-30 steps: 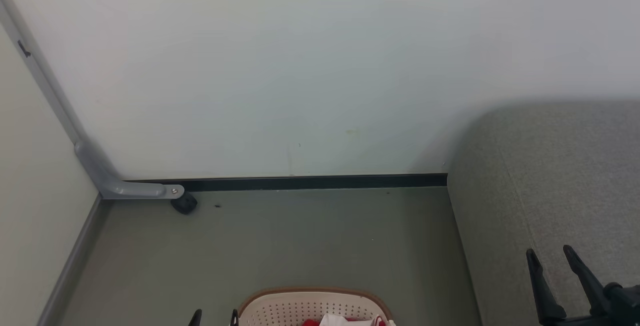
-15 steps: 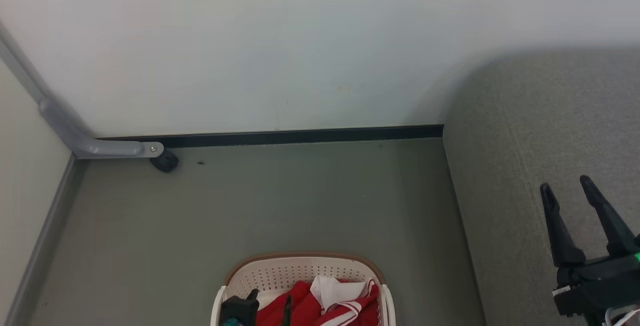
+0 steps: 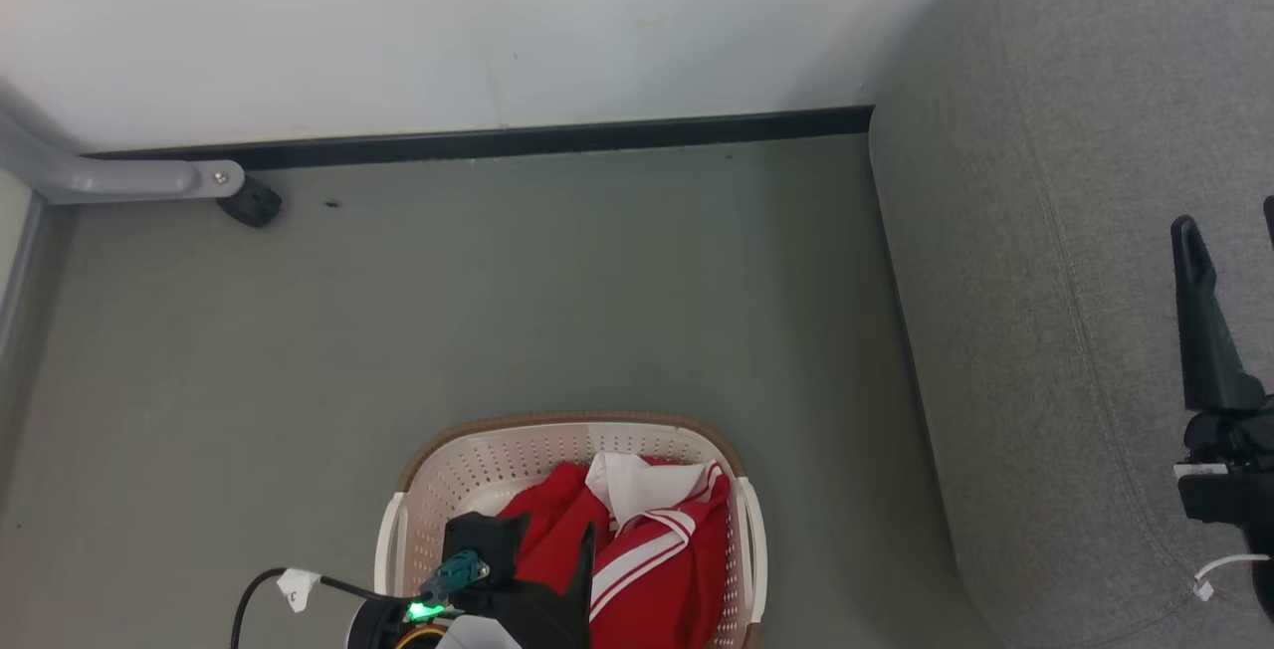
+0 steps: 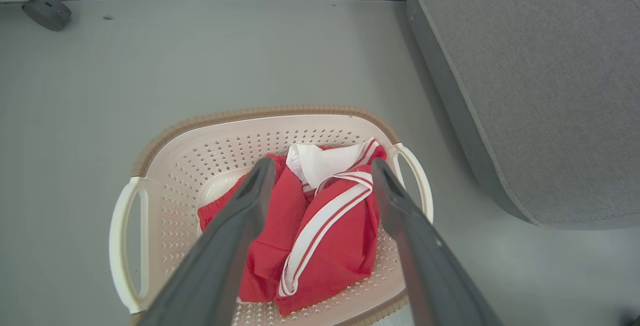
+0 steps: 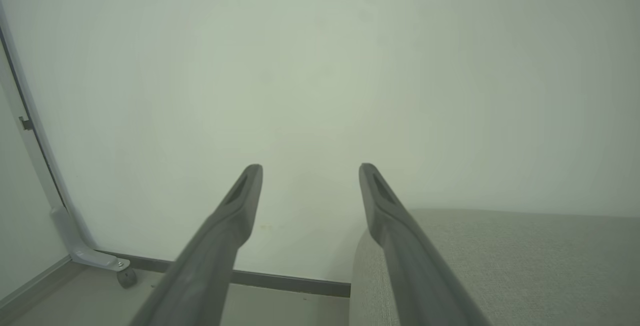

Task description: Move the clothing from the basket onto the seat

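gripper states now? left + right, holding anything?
Left gripper: open, holding nothing, poised over the clothing in the basket.
Right gripper: open, holding nothing, over the seat.

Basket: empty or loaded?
Loaded. Crumpled red clothing with white stripes lies inside the basket; the visible part of the seat has none on it.

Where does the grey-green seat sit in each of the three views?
Head view: seat along the right side, top to bottom.
Left wrist view: seat in the upper right, beside the basket.
Right wrist view: seat in the lower right corner.
Shared landmark: the dark caster, left of the seat throughout.
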You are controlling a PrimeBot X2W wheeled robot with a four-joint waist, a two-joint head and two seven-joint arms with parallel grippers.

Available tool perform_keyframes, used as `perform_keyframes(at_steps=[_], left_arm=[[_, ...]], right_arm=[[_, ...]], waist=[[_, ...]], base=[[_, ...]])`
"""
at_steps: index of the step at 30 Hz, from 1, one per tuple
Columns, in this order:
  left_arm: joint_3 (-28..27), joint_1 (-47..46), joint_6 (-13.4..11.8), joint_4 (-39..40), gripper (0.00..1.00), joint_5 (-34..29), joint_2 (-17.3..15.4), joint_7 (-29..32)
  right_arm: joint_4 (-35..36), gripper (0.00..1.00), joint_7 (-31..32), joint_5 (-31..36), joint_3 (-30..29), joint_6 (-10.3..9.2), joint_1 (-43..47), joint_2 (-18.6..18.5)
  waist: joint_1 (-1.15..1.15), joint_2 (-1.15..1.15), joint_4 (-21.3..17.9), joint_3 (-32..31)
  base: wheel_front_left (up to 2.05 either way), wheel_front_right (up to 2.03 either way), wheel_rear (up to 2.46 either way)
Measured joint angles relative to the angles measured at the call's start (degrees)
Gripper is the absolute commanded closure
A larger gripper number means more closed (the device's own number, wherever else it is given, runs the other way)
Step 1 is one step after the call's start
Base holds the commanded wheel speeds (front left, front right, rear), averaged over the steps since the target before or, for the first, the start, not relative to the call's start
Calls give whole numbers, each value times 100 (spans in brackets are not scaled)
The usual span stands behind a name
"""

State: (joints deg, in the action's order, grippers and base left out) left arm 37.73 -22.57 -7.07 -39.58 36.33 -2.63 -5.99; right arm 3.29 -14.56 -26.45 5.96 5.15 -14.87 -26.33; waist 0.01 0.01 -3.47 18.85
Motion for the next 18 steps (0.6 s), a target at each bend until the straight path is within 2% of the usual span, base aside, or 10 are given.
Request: perform_keyframes(at_steps=[18], left_arm=[[709, -1189, -3, -826, 0, 958, 5, -124]], right_arm=[[582, 0, -15, -390, -378, 174, -510, -339]], waist=[[0, 0, -281, 1498]], base=[[0, 0, 0]])
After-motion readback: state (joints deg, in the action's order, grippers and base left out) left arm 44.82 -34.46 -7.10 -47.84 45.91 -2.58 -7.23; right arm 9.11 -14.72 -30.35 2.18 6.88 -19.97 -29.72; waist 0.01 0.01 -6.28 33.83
